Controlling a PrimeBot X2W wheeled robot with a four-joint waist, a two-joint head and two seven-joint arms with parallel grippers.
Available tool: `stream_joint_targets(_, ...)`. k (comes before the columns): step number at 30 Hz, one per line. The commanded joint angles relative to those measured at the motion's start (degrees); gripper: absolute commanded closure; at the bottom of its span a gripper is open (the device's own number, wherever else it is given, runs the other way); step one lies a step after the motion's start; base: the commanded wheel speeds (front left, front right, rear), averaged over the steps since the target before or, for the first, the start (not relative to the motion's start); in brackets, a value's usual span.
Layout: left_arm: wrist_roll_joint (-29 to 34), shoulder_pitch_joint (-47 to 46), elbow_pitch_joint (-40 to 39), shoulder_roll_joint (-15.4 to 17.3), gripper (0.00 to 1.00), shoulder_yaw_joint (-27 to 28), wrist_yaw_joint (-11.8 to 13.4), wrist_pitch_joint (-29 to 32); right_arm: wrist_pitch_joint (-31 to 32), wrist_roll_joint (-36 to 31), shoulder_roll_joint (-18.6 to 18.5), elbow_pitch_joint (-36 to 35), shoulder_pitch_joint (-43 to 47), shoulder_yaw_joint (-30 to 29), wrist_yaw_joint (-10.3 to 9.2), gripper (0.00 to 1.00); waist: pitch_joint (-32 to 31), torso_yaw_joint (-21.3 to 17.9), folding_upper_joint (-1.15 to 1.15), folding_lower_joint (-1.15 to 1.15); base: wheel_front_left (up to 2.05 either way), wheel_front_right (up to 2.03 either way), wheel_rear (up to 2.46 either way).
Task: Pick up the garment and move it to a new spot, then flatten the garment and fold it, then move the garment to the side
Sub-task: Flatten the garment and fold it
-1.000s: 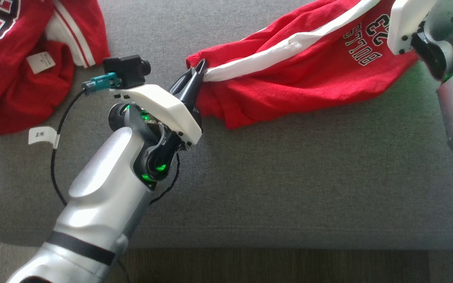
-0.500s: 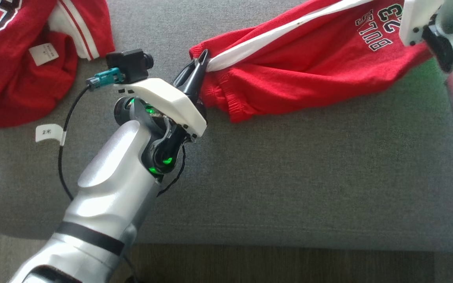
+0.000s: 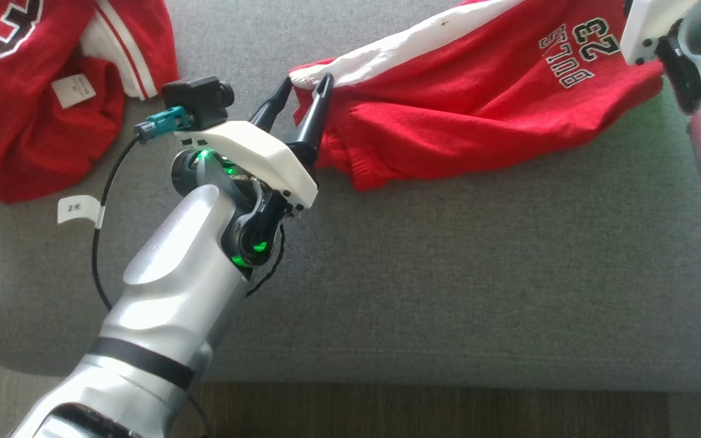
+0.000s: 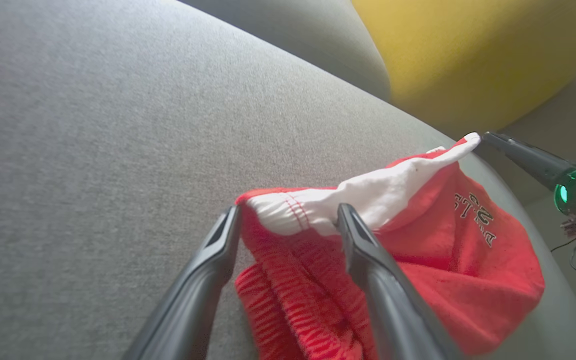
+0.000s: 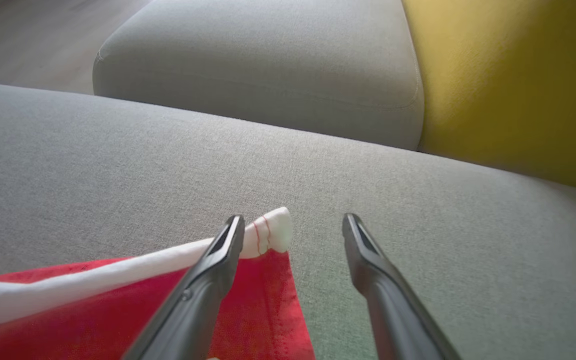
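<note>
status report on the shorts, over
Left pincer open, red shorts hem between its fingers. Right pincer open at the far corner. Shorts lying on grey cushion, doubled over. Red jersey apart, to the left.

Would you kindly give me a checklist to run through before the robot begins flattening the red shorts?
1. Red shorts resting on the grey cushion: ok.
2. Shorts flat: not ok, bunched and doubled over.
3. Left tool open: ok, jaws apart around one corner of the cloth.
4. Right tool open: ok, jaws apart, striped corner beside one finger.
5. Cloth free of both tools: cannot tell, it lies right against the fingers.
6. Red jersey apart from the shorts: ok, it lies off to the left.
</note>
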Motion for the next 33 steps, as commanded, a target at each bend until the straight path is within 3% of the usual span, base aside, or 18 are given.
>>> stream_joint_targets(1, 0.62, -0.69, -1.10, 1.58, 0.00, 2.03, 0.54, -1.33, -2.11, -0.35, 0.79, -1.10, -1.60, -0.09, -0.02, 0.00, -1.37, -0.42, 0.00, -0.01, 0.00, 0.00, 0.00)
stream_joint_targets(9, 0.73, 2.56, -0.60, 4.01, 0.00, 2.81, 2.48, -2.76, -7.37, -0.22, 1.65, -1.38, 2.25, 0.39, -0.02, 0.00, -6.98, -2.62, 0.00, -0.01, 0.00, 0.00, 0.00)
stream_joint_targets(16, 4.08, 5.40, -2.97, 7.49, 0.00, 3.32, 5.74, -5.96, -10.28, 1.19, 2.85, -5.51, 6.95, 0.94, -0.02, 0.00, -11.70, -4.60, 0.00, -0.01, 0.00, 0.00, 0.00)
stream_joint_targets(21, 9.21, 10.03, -10.20, 9.62, 0.00, 5.83, 9.68, -7.52, -13.88, 1.59, 3.37, -12.58, 14.43, 0.43, -0.02, 0.00, -15.41, -5.68, 0.00, -0.01, 0.00, 0.00, 0.00)
stream_joint_targets(26, 17.76, 18.30, -22.30, 9.87, 0.00, 12.11, 13.05, -7.59, -15.91, 2.85, 3.70, -22.00, 25.24, -1.02, -0.02, 0.00, -17.96, -6.17, 0.00, -0.01, 0.00, 0.00, 0.00)
stream_joint_targets(33, 26.84, 31.39, -31.76, 7.28, 0.00, 19.11, 12.14, -7.60, -17.34, 1.48, 6.37, -35.11, 40.94, -6.78, -0.02, 0.00, -21.45, -6.74, 0.00, -0.01, 0.00, 0.00, 0.00)
